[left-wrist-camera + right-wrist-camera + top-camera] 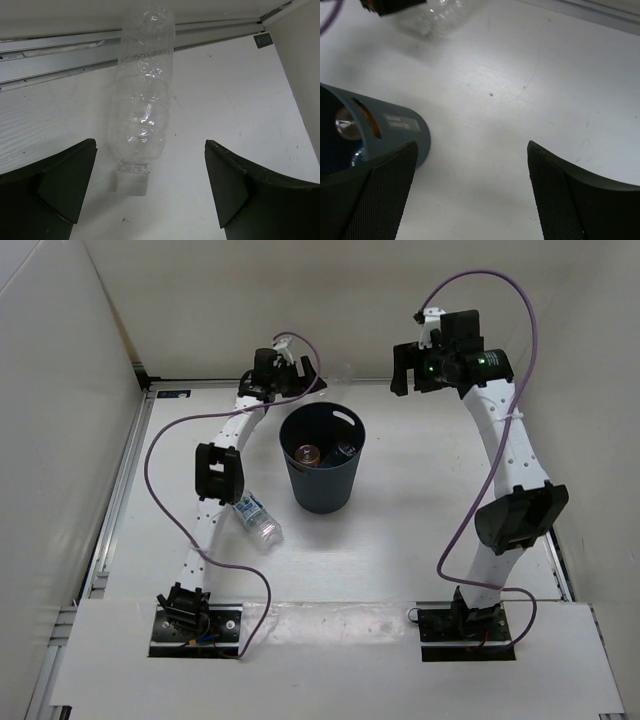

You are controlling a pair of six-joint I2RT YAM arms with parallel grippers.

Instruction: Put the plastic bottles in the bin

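Note:
The plain clear bottle (142, 95) lies on the table by the back rail, its white cap (131, 182) pointing toward my left gripper (150, 145). That gripper is open, with the cap end between its jaws but untouched. In the top view the bottle (345, 370) lies just right of the left gripper (290, 370). The dark blue-grey bin (320, 455) stands mid-table and holds the orange bottle (307, 453) and another bottle (345, 450). The blue-label bottle (257, 518) lies on the table left of the bin. My right gripper (410, 375) is open and empty, raised right of the bin (385, 132).
An aluminium rail (55, 60) runs along the back edge of the table behind the clear bottle. White walls close in the left, back and right sides. The left arm's elbow (218, 472) hangs just above the blue-label bottle.

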